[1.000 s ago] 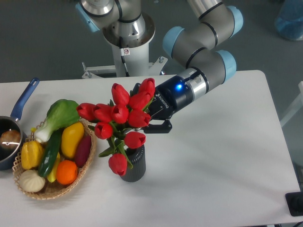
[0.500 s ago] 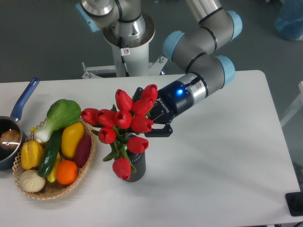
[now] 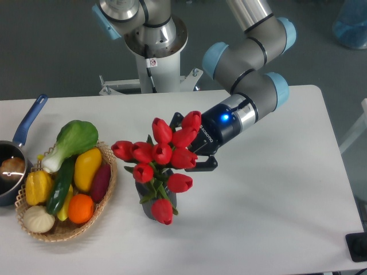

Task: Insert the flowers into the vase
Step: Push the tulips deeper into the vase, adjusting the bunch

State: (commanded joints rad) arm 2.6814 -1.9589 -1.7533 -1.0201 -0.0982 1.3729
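1. Gripper (image 3: 194, 156) sat behind the flowers (image 3: 160, 157); I couldn't tell whether it gripped them.
2. Stems were down in the vase (image 3: 150, 207), blooms hiding its mouth.
3. I'd have confirmed seating, then backed out slowly to avoid tipping it.

Grey tubular arm (image 3: 252, 86) with pale-blue joint caps; black gripper (image 3: 198, 150); lit blue wrist light

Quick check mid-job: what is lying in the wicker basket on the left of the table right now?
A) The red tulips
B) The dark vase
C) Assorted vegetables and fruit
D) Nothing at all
C: the basket holds a pile of produce, while the flowers and the vase sit to its right, by the hand.
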